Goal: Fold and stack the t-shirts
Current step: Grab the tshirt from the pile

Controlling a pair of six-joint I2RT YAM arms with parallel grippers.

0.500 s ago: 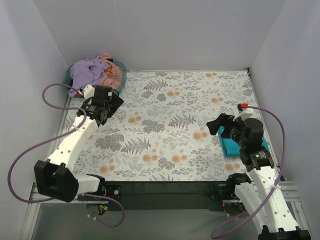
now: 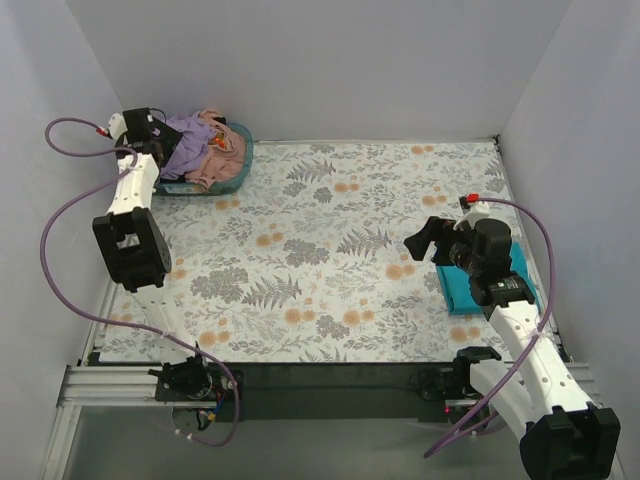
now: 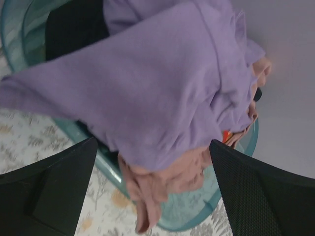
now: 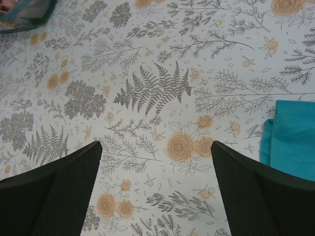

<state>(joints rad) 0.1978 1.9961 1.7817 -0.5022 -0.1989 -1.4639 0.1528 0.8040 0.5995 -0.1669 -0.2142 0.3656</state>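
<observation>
A teal basket (image 2: 236, 176) at the back left holds a heap of t-shirts: a lavender one (image 2: 192, 130) on top and a salmon-pink one (image 2: 222, 160) beside it. My left gripper (image 2: 168, 150) hangs open over the heap, holding nothing. In the left wrist view the lavender shirt (image 3: 162, 88) drapes over the pink one (image 3: 170, 179), with a black one (image 3: 74, 24) behind; the left gripper (image 3: 152, 142) straddles them. A folded teal-blue shirt (image 2: 466, 292) lies at the right. My right gripper (image 2: 424, 240) is open and empty above the cover, left of that shirt (image 4: 293, 140).
The grey floral table cover (image 2: 330, 250) spans the table between white walls. The basket's rim (image 3: 211, 209) curves below the hanging pink cloth. A corner of the basket (image 4: 24, 17) shows far off in the right wrist view. The right gripper (image 4: 156, 145) looks down on bare cover.
My left arm has swung from the table beside the basket back and left, over the shirt heap. My right gripper has shifted slightly left. The teal shirt has not moved.
</observation>
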